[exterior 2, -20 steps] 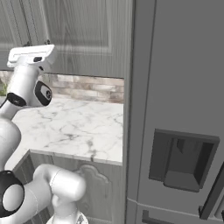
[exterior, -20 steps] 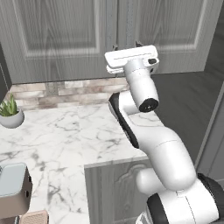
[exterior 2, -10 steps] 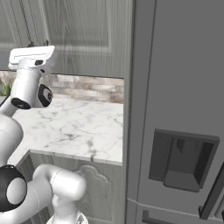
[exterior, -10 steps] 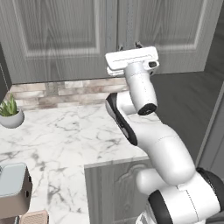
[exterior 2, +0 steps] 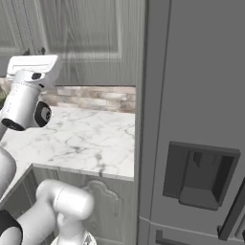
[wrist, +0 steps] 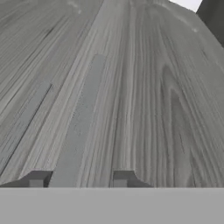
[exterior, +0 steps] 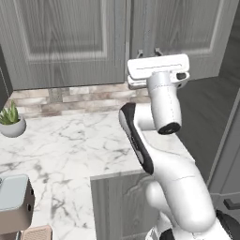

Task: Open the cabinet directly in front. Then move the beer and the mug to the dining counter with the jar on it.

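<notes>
Facing the tall grey wood-grain cabinet [exterior: 84,42], the right door just ajar, the left shut, we hold our two-finger gripper [wrist: 80,178] against the right door so its fingertips [wrist: 38,178] straddle the slim vertical grey bar handle [wrist: 81,122]. The jaws stand partly apart around the bar; whether they grip it we cannot tell. Beer and mug presumably sit inside. Below lies the glossy veined marble worktop [exterior: 70,145].

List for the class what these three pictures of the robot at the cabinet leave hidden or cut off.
- Inside of the cabinet: hidden by its doors in both base views.
- Gripper fingers: tips alone rise in the hand view; whether they touch the handle between them is unclear.
- Coffee machine: cut off by the left edge, left base view.
- Plant: partly cut off by the left edge, same view.
</notes>
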Motion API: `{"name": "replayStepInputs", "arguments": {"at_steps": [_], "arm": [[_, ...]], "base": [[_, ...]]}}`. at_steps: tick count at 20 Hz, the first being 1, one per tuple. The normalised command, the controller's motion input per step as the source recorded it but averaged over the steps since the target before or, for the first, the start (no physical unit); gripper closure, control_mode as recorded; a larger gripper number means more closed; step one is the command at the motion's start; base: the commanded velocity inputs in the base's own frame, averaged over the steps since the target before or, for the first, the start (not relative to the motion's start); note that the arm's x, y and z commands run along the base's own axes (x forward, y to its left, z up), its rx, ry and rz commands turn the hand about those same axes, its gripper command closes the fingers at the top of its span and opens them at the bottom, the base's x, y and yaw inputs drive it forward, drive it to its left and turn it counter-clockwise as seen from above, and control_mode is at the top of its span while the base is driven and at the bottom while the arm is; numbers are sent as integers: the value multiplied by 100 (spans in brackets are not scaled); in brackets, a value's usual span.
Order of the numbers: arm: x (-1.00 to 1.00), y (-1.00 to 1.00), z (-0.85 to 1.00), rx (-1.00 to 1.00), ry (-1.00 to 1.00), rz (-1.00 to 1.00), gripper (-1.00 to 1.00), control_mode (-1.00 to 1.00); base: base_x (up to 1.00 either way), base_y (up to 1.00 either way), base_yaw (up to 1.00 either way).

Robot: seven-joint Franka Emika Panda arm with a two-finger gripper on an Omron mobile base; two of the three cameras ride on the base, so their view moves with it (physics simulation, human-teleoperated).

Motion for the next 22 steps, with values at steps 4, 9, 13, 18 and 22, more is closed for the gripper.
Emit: {"name": "replayStepInputs", "arguments": {"at_steps": [4, 9, 13, 18, 22], "arm": [[-100, -100, 1, 10, 14, -33, 100, -100], [-100, -100, 1, 14, 13, -34, 100, -100], [-100, -100, 0, 17, 14, -37, 100, -100], [-100, -100, 0, 19, 12, -38, 100, -100], [-30, -30, 0, 4, 1, -12, -100, -100]], "base": [[0, 0, 0], [0, 0, 0], [0, 0, 0], [0, 0, 0], [0, 0, 0]]}}
